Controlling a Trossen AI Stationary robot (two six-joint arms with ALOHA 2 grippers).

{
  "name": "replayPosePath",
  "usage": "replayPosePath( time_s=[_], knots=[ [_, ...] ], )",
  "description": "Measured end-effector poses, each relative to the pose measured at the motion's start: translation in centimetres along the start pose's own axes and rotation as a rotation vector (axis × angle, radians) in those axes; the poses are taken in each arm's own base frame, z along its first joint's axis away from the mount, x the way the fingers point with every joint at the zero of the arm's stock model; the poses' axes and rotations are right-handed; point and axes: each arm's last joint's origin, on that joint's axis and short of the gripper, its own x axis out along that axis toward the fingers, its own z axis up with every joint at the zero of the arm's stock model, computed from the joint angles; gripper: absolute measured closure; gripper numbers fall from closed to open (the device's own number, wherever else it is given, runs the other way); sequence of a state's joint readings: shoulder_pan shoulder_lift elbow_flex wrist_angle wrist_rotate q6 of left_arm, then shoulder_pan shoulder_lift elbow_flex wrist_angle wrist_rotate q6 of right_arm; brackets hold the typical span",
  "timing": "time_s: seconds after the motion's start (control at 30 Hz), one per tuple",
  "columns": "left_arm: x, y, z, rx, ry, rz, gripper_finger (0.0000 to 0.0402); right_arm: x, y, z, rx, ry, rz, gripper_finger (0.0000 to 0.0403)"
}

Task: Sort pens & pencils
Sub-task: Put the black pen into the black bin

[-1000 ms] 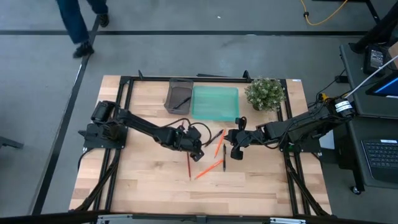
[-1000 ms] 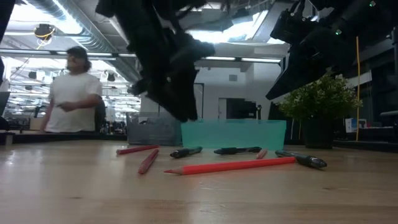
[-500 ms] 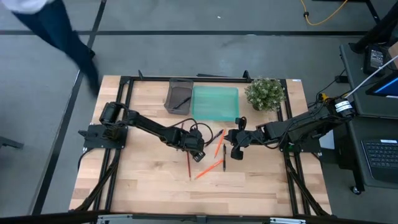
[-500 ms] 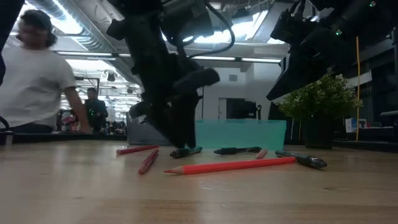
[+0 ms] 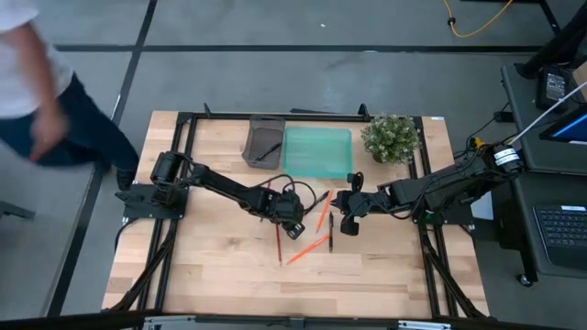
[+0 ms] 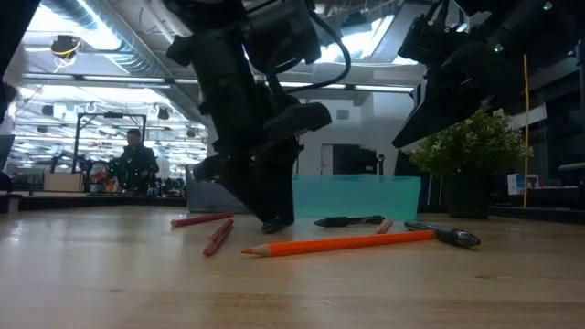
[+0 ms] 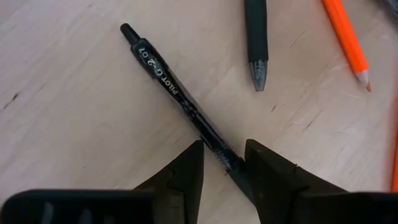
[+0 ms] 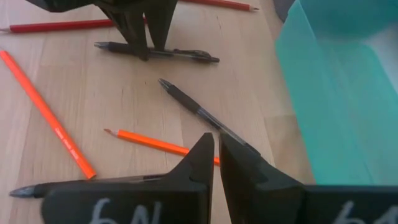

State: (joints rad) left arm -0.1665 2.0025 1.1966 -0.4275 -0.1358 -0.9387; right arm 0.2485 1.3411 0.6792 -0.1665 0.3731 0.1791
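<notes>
Black pens and red and orange pencils lie scattered on the wooden table. My left gripper [image 5: 293,225] [image 7: 222,158] stands open, pointing steeply down, with its tips at the table on either side of one black pen [image 7: 168,84] [image 8: 155,53], near one end of it. A second pen [image 7: 256,37] and an orange pencil [image 7: 348,40] lie just beyond. My right gripper [image 5: 347,224] [image 8: 216,146] hangs shut and holds nothing, above another pen [image 8: 199,109] and an orange pencil [image 8: 158,143]. My left gripper has its two fingers [image 7: 186,177] astride the pen's barrel [image 7: 214,143], coming from above and lying across it. The pen lies flat on the table. Whether a finger touches it, I cannot tell.
A grey tray [image 5: 264,142] with a pen in it and a teal tray [image 5: 317,151] stand at the far side, with a potted plant [image 5: 392,137] to their right. A long orange pencil [image 6: 338,243] and red pencils [image 6: 206,219] lie toward the near side. A person passes at the left.
My left gripper has come down to the table and tipped more steeply, so that its open fingers now stand over the black pen. The pens and pencils have stayed where they were. A person has walked past beyond the table's left side.
</notes>
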Motion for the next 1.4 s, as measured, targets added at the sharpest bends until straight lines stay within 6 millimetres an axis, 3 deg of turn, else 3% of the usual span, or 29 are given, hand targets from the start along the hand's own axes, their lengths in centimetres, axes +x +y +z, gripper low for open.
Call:
replayPosePath(
  time_s=[0.27,0.53,1.03,1.4],
  knots=[
    [0.0,0.0,-0.2,0.038,0.002,0.015,0.0298,0.0,0.0,0.0,0.001,0.0,0.0,0.0374],
    [0.0,-0.1,-0.7,0.174,-0.032,0.069,0.0382,0.0,0.0,0.0,0.001,0.002,0.007,0.0374],
    [-0.4,-1.1,-1.5,0.364,-0.123,0.145,0.0382,0.0,0.0,0.0,0.003,0.002,0.008,0.0374],
    [-3.9,-1.1,-1.1,0.442,-0.143,0.234,0.0383,0.0,0.0,0.0,0.014,0.002,0.008,0.0374]
  ],
)
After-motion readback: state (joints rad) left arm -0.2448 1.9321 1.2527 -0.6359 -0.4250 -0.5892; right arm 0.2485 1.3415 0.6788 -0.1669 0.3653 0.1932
